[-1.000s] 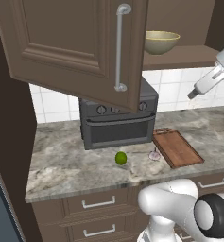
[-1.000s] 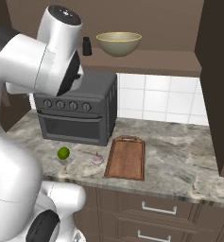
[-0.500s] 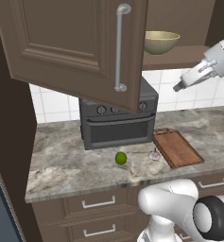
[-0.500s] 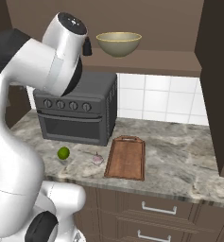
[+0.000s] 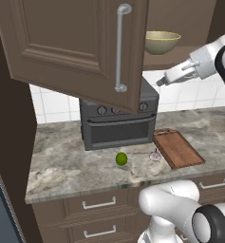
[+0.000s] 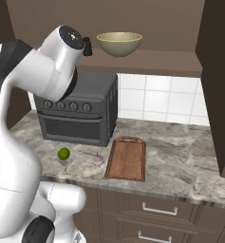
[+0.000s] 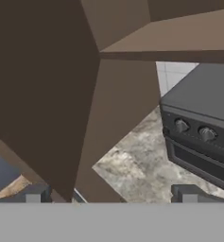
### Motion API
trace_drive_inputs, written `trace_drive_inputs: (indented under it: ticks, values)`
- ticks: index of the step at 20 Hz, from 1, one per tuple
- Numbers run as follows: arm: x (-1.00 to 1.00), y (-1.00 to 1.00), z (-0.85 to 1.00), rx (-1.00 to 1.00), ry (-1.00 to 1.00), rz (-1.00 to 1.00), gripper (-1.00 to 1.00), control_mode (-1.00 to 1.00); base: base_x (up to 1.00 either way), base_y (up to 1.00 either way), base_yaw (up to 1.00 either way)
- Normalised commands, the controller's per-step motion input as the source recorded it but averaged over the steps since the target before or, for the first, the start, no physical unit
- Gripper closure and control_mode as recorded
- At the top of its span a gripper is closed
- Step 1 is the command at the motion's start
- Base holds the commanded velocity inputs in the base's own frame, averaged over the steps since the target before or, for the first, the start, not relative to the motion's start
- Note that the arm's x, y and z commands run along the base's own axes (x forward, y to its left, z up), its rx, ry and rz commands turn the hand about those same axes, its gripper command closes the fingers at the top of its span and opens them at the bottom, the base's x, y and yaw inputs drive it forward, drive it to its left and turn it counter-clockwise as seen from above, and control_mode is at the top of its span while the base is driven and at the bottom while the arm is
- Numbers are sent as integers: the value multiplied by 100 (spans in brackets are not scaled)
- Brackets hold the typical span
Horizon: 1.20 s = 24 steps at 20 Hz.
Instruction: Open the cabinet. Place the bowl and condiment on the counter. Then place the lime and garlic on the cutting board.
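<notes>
Kitchen scene, cabinet (image 5: 80, 52) door swung open. Claw (image 5: 160, 82) spread wide and empty, raised beside the door's free edge, just below the shelf. Bowl (image 6: 119, 43) on the cabinet shelf above the toaster oven (image 6: 78, 114): rigid, probably light, likely smooth and breakable if dropped; its thin rim is the sensible place to pinch. Condiment (image 6: 88, 46): a small dark shape on the same shelf, left of the bowl, visible right beside the arm; a narrow cylinder best gripped across its sides. Lime (image 5: 121, 159) and garlic (image 5: 154, 155) lie on the countertop (image 6: 180, 161) in front of the oven, near each other, not yet on the cutting board (image 6: 127, 158); both are round and may roll. Open door and oven top crowd the approach to the shelf.
</notes>
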Motion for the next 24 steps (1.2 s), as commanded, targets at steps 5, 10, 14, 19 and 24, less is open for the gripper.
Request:
trace_drive_inputs:
  ticks: [5, 10, 14, 19, 24]
  values:
    - [40, 21, 0, 12, -4, 0, -100, -100, 0, 0, 0]
    - [36, 0, 0, 11, 10, 5, -100, -100, 0, 0, 0]
    - [30, 0, 0, 10, 10, 5, -100, -100, 0, 0, 0]
    - [31, 20, 0, 8, 2, 1, -100, -100, 0, 0, 0]
    - [34, 34, -1, 6, 0, 0, -100, -100, 0, 0, 0]
